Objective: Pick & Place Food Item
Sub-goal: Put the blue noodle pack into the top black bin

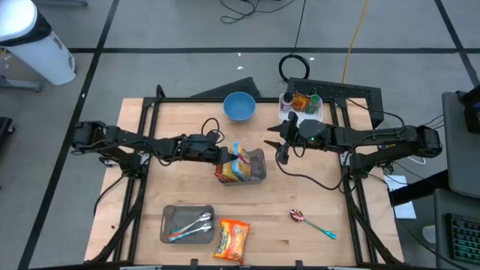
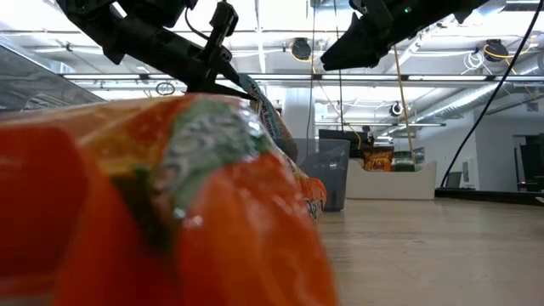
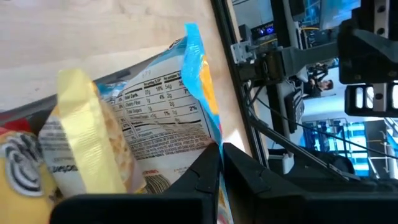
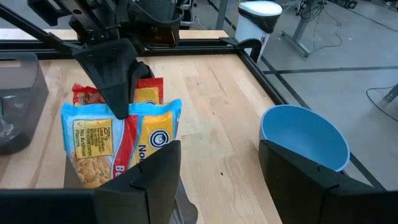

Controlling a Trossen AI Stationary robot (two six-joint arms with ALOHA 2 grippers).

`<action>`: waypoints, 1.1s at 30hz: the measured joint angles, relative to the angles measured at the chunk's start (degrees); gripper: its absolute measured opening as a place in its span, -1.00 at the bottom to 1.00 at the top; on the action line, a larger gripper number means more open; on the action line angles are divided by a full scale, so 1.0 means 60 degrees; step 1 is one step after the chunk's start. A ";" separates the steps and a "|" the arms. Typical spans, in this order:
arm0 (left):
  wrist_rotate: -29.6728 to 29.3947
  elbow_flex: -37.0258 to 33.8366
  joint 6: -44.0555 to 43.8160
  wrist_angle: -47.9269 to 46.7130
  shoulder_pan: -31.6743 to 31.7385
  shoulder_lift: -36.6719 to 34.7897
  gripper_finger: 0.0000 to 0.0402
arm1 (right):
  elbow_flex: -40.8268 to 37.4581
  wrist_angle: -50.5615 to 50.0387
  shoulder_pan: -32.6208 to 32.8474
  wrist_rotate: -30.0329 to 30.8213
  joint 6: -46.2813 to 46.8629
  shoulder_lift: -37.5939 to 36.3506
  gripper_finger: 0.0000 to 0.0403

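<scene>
A blue snack bag (image 4: pixel 124 134) stands upright among red and yellow packets (image 4: pixel 149 90) in a clear grey bin (image 1: pixel 257 169) at mid-table. My left gripper (image 1: pixel 227 155) reaches in from the table's left and is shut on the bag's top. My right gripper (image 4: pixel 227 180) hangs open above the table just right of the bin, with nothing between its fingers. In the low view an orange snack bag (image 2: pixel 153 212) fills the foreground; it lies flat near the front edge (image 1: pixel 232 238). My left gripper pinches the blue bag's top sealed edge (image 3: pixel 214 140) between its two fingers (image 4: pixel 118 81). The fingers come from the table's left, slanting down. The bag stays upright, its lower end down among the other packets in the bin.
A blue bowl (image 1: pixel 239 106) sits at the far middle, next to a white holder with bottles (image 1: pixel 301 105). A grey tray with spoons (image 1: pixel 187 223) lies at the near left, and a teal-handled spoon (image 1: pixel 311 223) at the near right. Black frame rails run along the table's sides.
</scene>
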 joint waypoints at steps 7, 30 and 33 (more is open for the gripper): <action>0.0004 0.0000 0.0129 0.0169 0.0007 0.0000 -0.66 | 0.0000 0.0000 -0.0004 0.0000 -0.0003 0.0000 0.04; 0.1463 0.0004 0.0945 0.2678 0.0820 -0.0102 -0.07 | 0.0000 -0.1492 0.0004 -0.0951 -0.1180 0.0175 0.04; 0.1679 0.0004 0.0992 0.2556 0.0909 -0.0178 -0.07 | 0.0000 -0.1481 0.0007 -0.1614 -0.1221 0.0175 0.04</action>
